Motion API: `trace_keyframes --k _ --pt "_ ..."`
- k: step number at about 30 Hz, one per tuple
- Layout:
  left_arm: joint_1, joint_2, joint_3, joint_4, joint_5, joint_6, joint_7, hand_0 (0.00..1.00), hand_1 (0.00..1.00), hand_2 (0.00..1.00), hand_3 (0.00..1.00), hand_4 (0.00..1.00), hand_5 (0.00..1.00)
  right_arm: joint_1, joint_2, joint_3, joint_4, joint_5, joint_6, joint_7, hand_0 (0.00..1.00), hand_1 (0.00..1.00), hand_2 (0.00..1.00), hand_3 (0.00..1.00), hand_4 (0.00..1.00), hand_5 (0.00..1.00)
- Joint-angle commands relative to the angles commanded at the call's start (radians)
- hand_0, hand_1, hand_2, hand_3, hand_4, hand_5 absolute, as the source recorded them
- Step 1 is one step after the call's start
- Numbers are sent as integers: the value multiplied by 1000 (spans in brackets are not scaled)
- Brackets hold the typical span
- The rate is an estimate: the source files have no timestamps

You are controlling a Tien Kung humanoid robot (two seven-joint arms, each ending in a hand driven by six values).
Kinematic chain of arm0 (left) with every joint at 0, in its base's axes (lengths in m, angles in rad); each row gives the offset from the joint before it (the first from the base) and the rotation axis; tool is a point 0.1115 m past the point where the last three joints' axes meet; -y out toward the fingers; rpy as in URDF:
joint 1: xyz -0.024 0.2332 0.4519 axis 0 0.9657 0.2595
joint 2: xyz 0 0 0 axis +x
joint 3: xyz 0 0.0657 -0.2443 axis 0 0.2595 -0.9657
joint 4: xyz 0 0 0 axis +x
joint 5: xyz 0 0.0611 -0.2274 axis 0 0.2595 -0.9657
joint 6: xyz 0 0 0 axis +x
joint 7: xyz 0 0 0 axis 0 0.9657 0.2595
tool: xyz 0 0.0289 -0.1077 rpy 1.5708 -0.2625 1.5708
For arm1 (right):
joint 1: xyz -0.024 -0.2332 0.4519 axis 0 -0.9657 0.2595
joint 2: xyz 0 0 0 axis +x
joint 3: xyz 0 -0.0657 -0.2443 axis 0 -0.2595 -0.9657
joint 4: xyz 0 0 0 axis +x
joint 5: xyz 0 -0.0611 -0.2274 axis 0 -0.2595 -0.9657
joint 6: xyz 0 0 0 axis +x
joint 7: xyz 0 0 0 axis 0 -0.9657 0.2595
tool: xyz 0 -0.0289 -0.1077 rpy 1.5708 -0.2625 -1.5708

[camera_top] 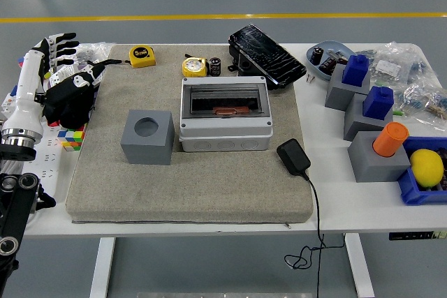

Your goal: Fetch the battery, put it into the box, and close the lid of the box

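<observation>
While the left hand (59, 68) hung over the table's (328, 200) left edge, its black fingers (61, 42) were spread loosely apart and you had nothing in them. The black palm sat above a colour cube (70, 137) lying just off the left edge of the grey mat (188, 186), and the white forearm ran down toward the near left corner. Your right hand did not show at all.

The box (225, 114) stood in the middle of the mat, toward its far edge, with its clear lid (225, 100) lying flat and shut over the top; something copper-coloured showed through it. The battery (215, 66), a small dark cylinder, stood upright on the mat's far edge just behind the box, right beside a yellow tape measure (195, 67). A second yellow tape measure (142, 55) lay at the mat's far left corner. A grey block (147, 137) with a round hole rested just left of the box, apart from it. A black adapter (294, 157) lay near the mat's right edge, its cord trailing over the table's near edge. Toward the table's right edge you had grey blocks carrying blue caps (356, 69) and an orange cylinder (390, 139).
</observation>
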Motion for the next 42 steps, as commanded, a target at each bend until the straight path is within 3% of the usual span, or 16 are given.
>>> trace_keyframes --k 22,42 --pt "39 3 -21 -24 -5 -15 13 572 703 711 741 998 348 -7 2 20 0 -3 2 0 641 642 668 565 980 531" --pt "35 -8 -9 -50 -4 -26 25 577 702 708 740 998 334 3 -2 29 0 -4 5 2 642 646 670 566 981 531"
